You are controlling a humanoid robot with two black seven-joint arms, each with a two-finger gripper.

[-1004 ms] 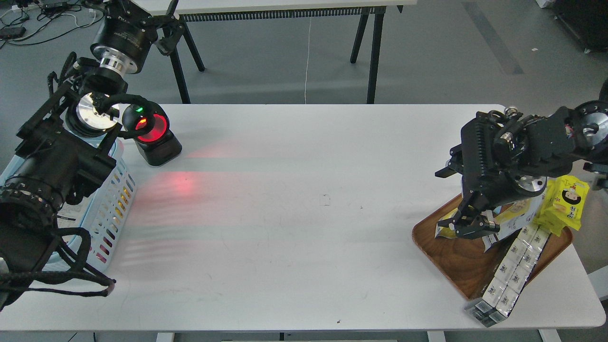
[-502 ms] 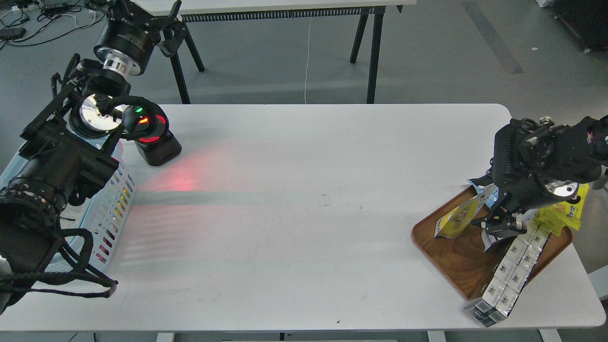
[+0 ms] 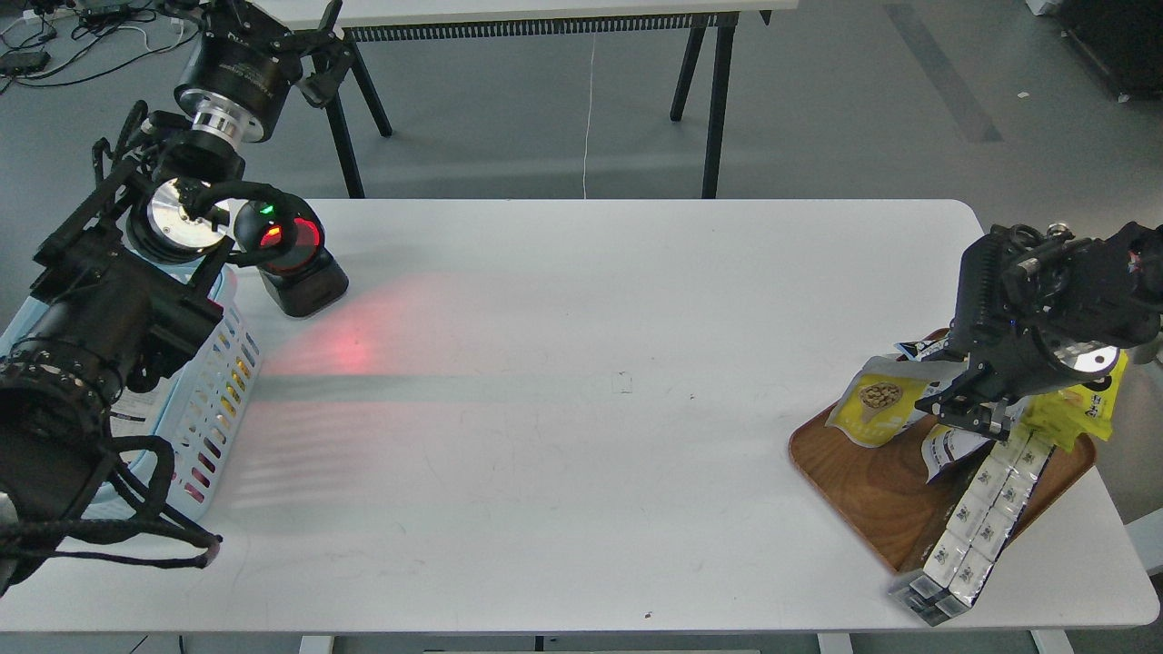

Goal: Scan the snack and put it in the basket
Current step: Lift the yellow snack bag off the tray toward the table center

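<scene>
At the right of the frame, the right gripper (image 3: 970, 411) pinches the snack (image 3: 879, 409) above the wooden tray's (image 3: 872, 495) upper left edge. Scanning at the red-lit scanner (image 3: 293, 257) and dropping into the basket (image 3: 211, 392), far left, remain. The left gripper is open.

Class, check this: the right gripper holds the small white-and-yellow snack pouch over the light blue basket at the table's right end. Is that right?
Not quite. The head view shows the right gripper holding the snack over the brown wooden tray at the table's right end. The light blue basket stands at the left end.
</scene>
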